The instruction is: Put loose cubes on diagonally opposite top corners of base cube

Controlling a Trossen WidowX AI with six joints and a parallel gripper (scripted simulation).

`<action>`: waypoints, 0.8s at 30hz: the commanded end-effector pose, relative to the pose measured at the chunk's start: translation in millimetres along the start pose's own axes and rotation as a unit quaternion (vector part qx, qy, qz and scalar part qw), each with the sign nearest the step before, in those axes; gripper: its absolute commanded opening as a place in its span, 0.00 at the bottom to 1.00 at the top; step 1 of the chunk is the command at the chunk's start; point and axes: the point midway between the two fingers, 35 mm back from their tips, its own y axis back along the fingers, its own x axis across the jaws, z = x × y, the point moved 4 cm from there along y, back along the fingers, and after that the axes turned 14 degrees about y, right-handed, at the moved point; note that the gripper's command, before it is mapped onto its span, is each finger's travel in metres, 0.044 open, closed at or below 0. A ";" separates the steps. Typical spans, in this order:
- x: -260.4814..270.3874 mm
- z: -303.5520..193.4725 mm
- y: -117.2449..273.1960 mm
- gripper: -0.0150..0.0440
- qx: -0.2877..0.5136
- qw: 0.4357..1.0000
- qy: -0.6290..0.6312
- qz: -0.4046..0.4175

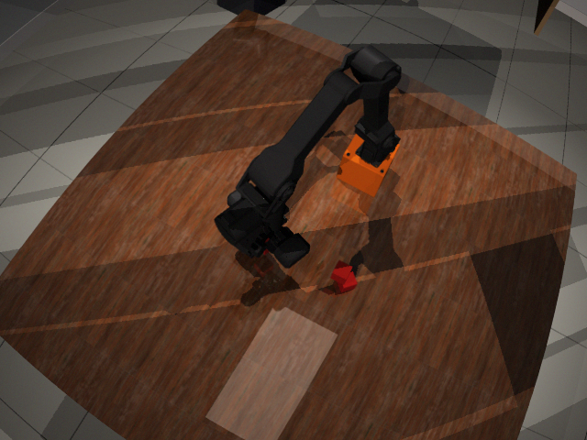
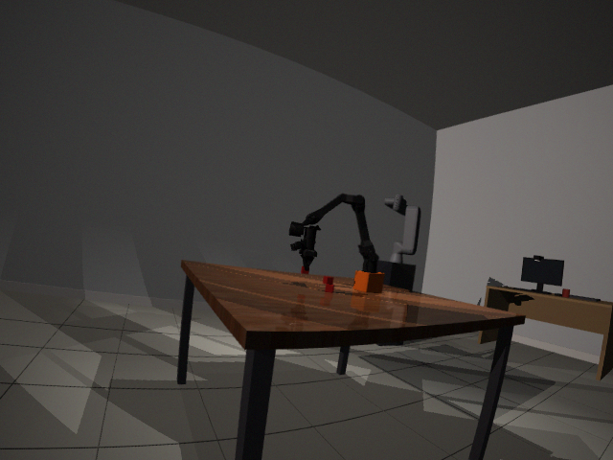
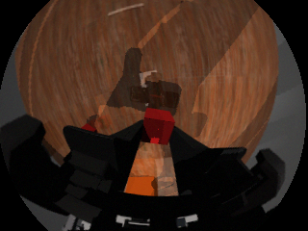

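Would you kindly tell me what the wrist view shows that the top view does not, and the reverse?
Only the wrist view shows plainly the red cube held between the fingers. Only the top view shows the red stack already standing apart on the table, and the arm's orange mount. Both show the gripper above the wooden table.

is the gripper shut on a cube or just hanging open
Shut on a cube. In the wrist view the gripper has a red cube clamped between its fingers, raised off the table.
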 end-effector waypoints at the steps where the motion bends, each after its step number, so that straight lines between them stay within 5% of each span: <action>1: 0.1 -0.1 11.5 0.43 0.000 1.000 0.003 0.001; 24: 22.3 -3.0 53.4 0.43 0.000 0.999 -0.054 0.002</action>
